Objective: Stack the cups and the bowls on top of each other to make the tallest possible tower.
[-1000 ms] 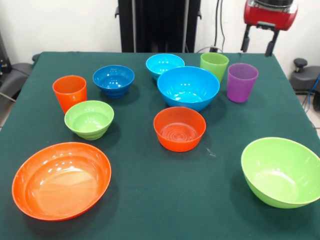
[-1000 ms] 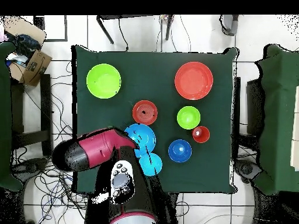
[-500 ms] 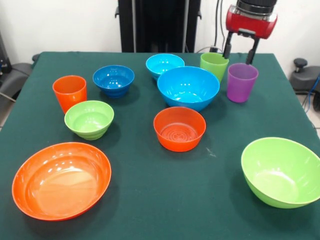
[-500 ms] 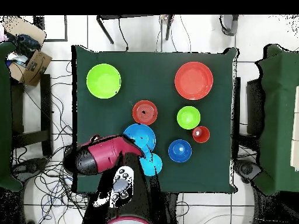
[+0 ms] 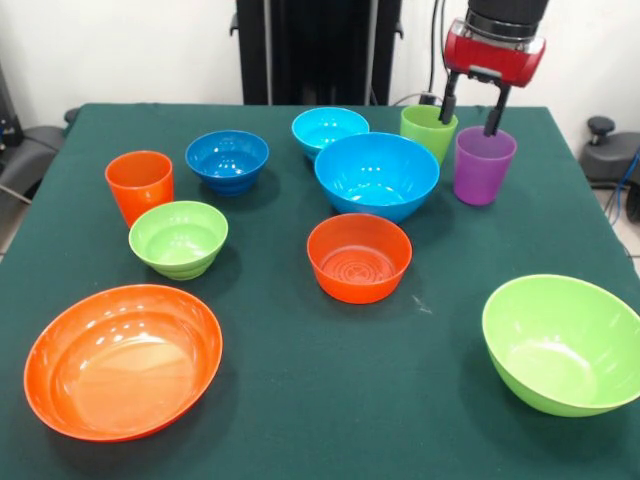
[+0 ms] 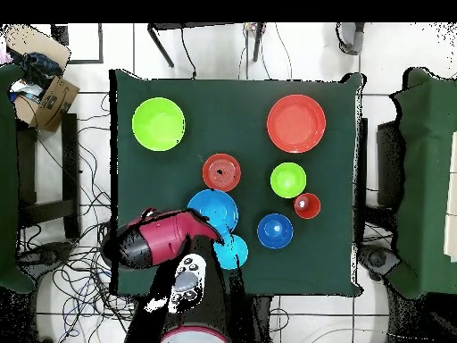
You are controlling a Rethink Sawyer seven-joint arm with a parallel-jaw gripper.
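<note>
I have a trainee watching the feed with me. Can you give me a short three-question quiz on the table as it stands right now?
1. True or false: the gripper is open, above the gap between the lime green cup and the purple cup.
2. How many bowls are on the table, and how many cups?
3. Which is the bowl nearest the orange cup? A) the large light blue bowl B) the small lime green bowl C) the large lime green bowl

Key:
1. True.
2. Seven bowls, three cups; nothing is stacked yet.
3. B.
</note>
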